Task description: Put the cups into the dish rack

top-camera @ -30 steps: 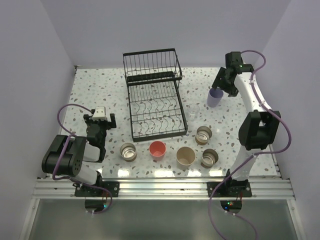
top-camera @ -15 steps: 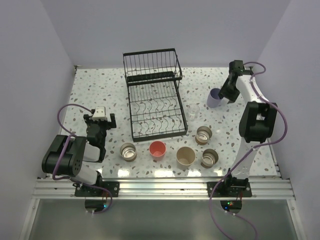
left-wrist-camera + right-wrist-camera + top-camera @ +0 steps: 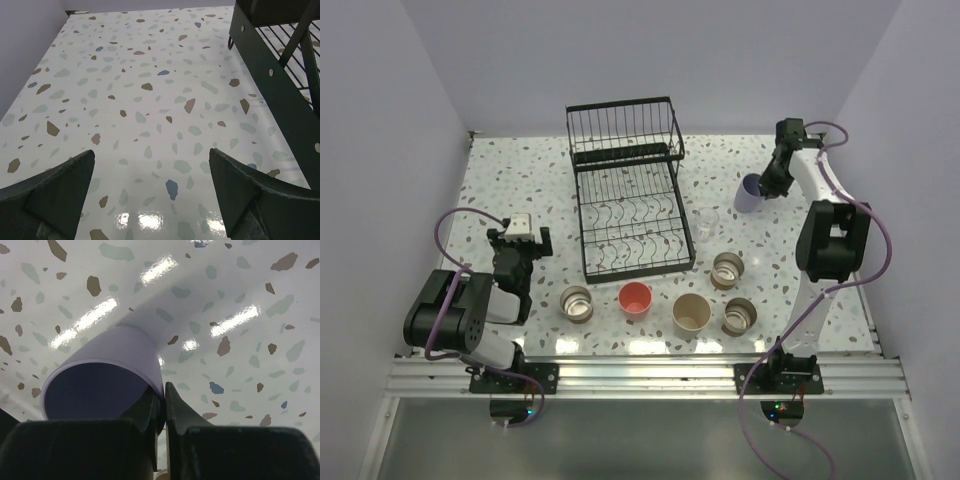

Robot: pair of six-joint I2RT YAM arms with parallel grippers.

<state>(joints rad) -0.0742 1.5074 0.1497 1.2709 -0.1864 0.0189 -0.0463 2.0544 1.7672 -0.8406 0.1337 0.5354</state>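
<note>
R arm has dropped in and its fingers have snapped together since a sec ago. They were wide above the cup then, pinched now. L arm hasn't budged.

R gripper (image 3: 164, 390): clenched on the lavender cup (image 3: 115, 355), grabbing its wall at the rim. One finger sits inside the mouth, the other outside, w/ only the thin wall btwn them. Wrist cam shows the cup body running away from the fingertips, its far end against the speckled table (image 3: 260, 300). Can't tell if it's lifted at all.

From above, R gripper (image 3: 772, 185) is at the far right of the table (image 3: 520, 180), w/ the lavender cup (image 3: 750, 194) hanging off the fingers' left side.

The dish rack (image 3: 620, 125) is well left of those fingers, nothing loaded in it. The clear glass (image 3: 708, 222) stands btwn the rack and the R fingers, a bit nearer the bases. Rest of the cups are all well short of the R fingers, toward the bases:
- red-pink cup (image 3: 635, 298)
- beige cup (image 3: 690, 313)
- tan-and-metal cups (image 3: 728, 268), three of them, one left of the red-pink and two right of the beige

L gripper (image 3: 520, 238): released, spread wide, gripping nothing. On its wrist cam, L gripper (image 3: 150, 160) has only bare table btwn the fingers (image 3: 55, 190). The dish rack (image 3: 280, 65) frame is just off the right finger's outer side and ahead.
</note>
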